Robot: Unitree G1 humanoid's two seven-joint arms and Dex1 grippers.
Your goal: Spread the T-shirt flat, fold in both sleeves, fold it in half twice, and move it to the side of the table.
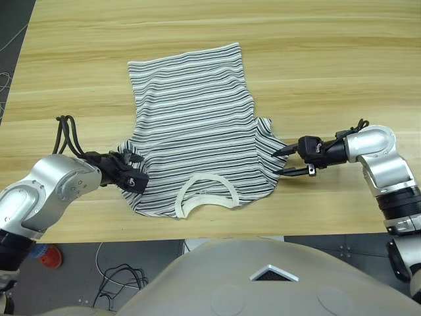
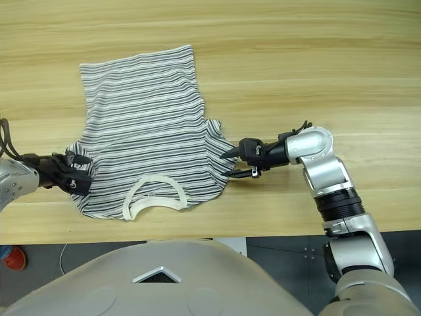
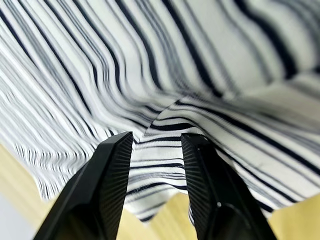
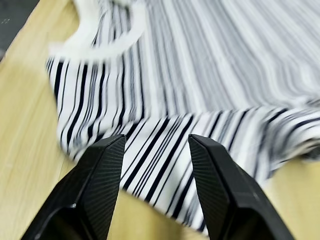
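A black-and-white striped T-shirt (image 1: 194, 131) lies on the wooden table (image 1: 329, 66). Its white collar (image 1: 207, 194) points toward the near edge and its hem toward the far side. Both sleeves look bunched in against the body. My left gripper (image 1: 135, 172) sits low at the shirt's left sleeve. In the left wrist view its fingers (image 3: 117, 165) stand open with striped cloth just beyond them. At the right sleeve's edge, my right gripper (image 1: 281, 162) is open, both fingertips above the cloth edge. Nothing is pinched between its pads (image 4: 105, 170).
The table's near edge (image 1: 296, 234) runs just below the collar. Bare wood stretches to the right and behind the shirt. Cables (image 1: 115, 276) and a red object (image 1: 49, 255) lie on the floor below the left front corner.
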